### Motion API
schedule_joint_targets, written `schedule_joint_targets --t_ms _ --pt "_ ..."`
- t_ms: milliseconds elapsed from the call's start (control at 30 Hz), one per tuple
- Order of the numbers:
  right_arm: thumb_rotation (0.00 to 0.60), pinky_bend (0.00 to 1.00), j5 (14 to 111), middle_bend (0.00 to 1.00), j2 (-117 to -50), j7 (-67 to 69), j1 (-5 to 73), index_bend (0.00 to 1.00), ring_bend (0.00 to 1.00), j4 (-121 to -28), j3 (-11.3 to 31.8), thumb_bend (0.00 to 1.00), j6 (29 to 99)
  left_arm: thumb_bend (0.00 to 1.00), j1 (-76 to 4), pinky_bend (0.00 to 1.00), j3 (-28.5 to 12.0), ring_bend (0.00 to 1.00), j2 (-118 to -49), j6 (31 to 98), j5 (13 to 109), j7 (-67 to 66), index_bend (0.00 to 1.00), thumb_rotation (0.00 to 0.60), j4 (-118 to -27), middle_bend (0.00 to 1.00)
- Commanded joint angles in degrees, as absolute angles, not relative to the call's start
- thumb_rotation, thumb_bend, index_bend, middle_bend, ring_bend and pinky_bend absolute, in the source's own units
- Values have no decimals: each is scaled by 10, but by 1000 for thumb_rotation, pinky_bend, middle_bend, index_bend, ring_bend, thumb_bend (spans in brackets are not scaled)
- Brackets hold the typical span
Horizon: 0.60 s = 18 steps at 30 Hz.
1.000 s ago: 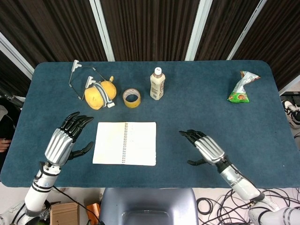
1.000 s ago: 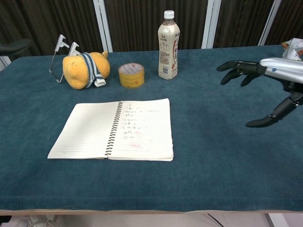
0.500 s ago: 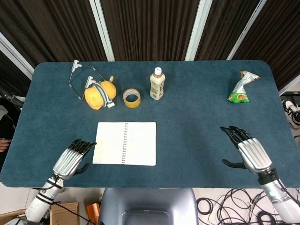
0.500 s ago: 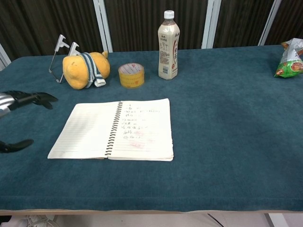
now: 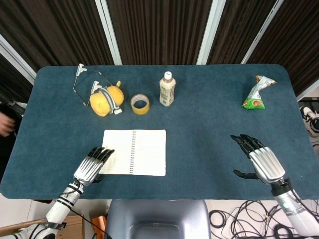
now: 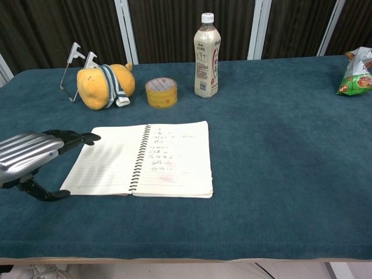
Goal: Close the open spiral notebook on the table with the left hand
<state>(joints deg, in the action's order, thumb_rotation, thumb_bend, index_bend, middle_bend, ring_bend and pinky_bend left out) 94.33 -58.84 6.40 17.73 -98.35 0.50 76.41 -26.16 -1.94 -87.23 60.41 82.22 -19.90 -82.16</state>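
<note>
The spiral notebook (image 5: 133,152) (image 6: 142,158) lies open and flat at the table's front centre, its left page blank and lined, its right page handwritten. My left hand (image 5: 92,165) (image 6: 34,157) hovers at the notebook's left edge, palm down, fingers stretched over the corner of the left page and thumb apart below; it holds nothing. Whether it touches the page I cannot tell. My right hand (image 5: 259,162) is open near the front right of the table, far from the notebook, and shows only in the head view.
Behind the notebook stand a tape roll (image 5: 140,103) and a drink bottle (image 5: 167,89). An orange plush toy with a striped band (image 5: 106,99) and a wire frame (image 5: 81,79) lie at the back left. A green snack bag (image 5: 257,93) lies at the back right.
My left hand has come down, mostly straight, to just over the notebook's left edge. My right hand has risen and drawn back toward the front right.
</note>
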Motion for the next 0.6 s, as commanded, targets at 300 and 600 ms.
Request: schedule_joint_targets --t_ms 300,600 --pt "600 210 939 157 -592 71 171 87 82 -976 4 65 766 266 -269 107 -24 55 -891 589 778 -238 37 600 -823 114" --pt "600 209 936 150 -597 84 164 84 80 -962 2 66 769 264 -284 107 -32 60 -904 569 748 -242 36 600 -807 115"
